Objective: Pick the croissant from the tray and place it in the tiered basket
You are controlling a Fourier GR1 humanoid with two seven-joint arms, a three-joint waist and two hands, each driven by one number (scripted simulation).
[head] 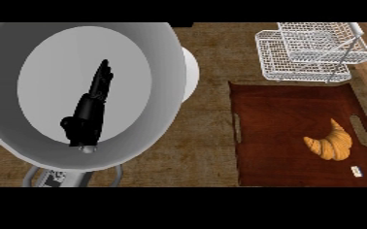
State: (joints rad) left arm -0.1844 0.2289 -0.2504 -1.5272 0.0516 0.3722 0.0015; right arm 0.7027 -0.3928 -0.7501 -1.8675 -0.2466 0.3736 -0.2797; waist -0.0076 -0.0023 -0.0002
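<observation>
Golden-brown and curved, the croissant point(331, 142) lies on the dark reddish-brown tray point(276, 121), toward the tray's four o'clock part, with its pointed tip aimed up toward twelve o'clock. Slot handles are cut into the tray's left and right edges. A tiny white tag point(356, 171) sits at about five o'clock from the croissant, near the tray's lower right corner; whatever is printed on it is too small to read. At twelve o'clock from the tray stands the white wire tiered basket point(308, 53), its upper tier overlapping the lower one; it stands just beyond the tray's far edge. Both rest on a worn wooden counter point(208, 140). At nine o'clock in the view a large pale grey rounded shape point(143, 53) fills the left side, and the left hand point(91, 107) shows black against it, fingers straight and pointing up, relaxed and holding nothing, well apart from the croissant. The right hand does not show anywhere in the view.
</observation>
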